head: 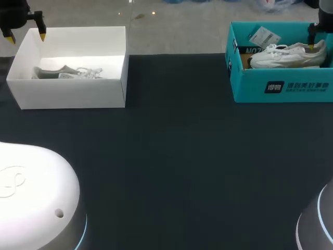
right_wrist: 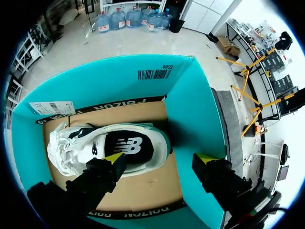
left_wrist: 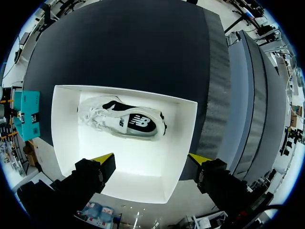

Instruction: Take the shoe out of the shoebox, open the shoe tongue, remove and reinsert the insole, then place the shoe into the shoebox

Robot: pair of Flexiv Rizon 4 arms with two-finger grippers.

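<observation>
Two open shoeboxes stand at the far side of the dark table. The teal shoebox [head: 281, 86] at the right holds a white shoe [head: 289, 54] standing upright on the brown cardboard floor. My right gripper [right_wrist: 159, 160] hangs open inside this box. One finger [right_wrist: 102, 174] is over the shoe [right_wrist: 109, 148] at its heel end, the other over the teal end wall beyond it. In the head view the right gripper [head: 315, 41] sits at the shoe's heel. The white shoebox [head: 73, 94] at the left holds a grey-and-white shoe [left_wrist: 124, 119]. My left gripper [left_wrist: 152, 160] is open above that box's far rim.
A white label card [right_wrist: 50, 108] leans in the teal box's corner near the shoe's toe. The dark table [head: 171, 156] stretches between and in front of the two boxes. The rounded white bases of my arms [head: 36, 198] fill the near corners.
</observation>
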